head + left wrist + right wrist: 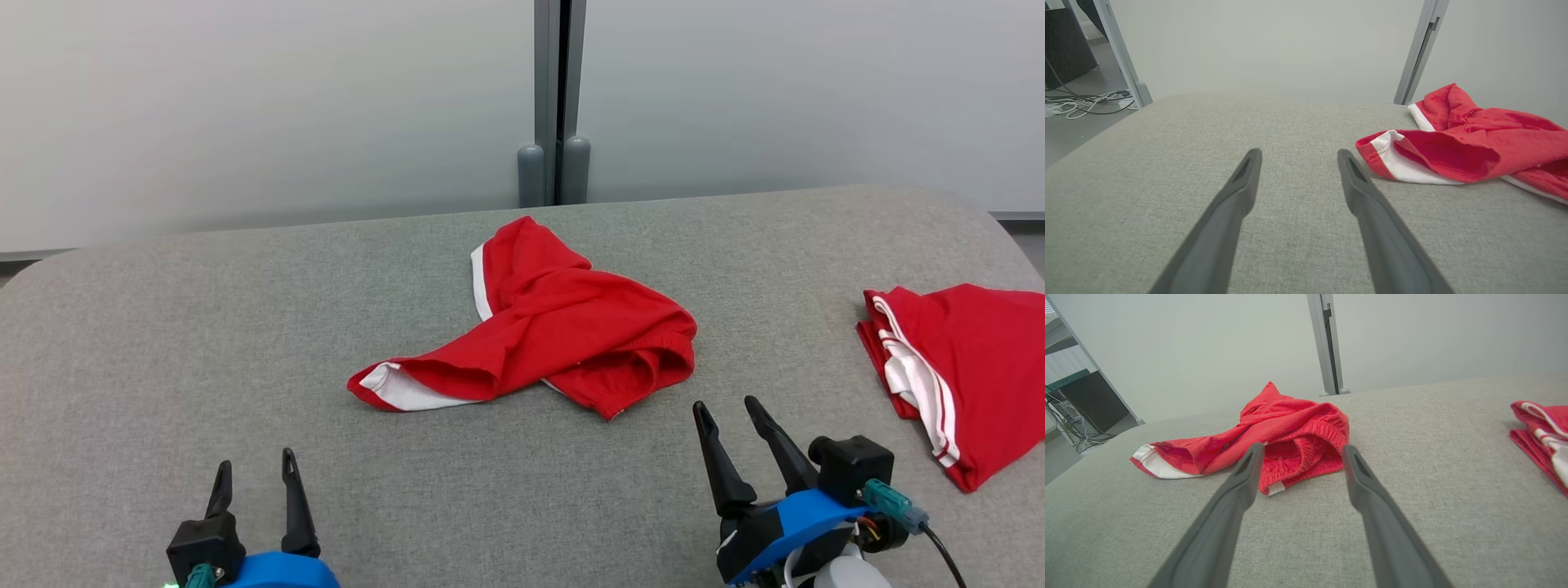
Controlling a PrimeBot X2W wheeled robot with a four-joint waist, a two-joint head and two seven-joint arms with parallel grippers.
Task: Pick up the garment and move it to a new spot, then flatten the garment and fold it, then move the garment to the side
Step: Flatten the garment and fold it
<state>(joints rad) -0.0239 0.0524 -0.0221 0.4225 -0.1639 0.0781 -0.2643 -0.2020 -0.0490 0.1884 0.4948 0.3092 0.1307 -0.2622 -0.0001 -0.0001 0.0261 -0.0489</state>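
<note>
A grey table [204,327] with rounded far corners runs up to pale wall panels [245,106], which are split by a grey post [559,98]. The robot's left half of the table is bare cloth. On the right, a second red cloth with white stripes [971,359] lies near the edge.

The table covering is a coarse grey weave. The garment [555,335], soft red knit with white trim and a gathered elastic band, lies crumpled in a loose heap at the middle of the table. One white-edged opening trails out toward the robot's left.

The left end effector [255,461] sits low at the near left, fingers spread and empty, well apart from the garment. The right end effector [725,404] points up at the garment's near edge, just short of it, with its fingers also spread and empty.
</note>
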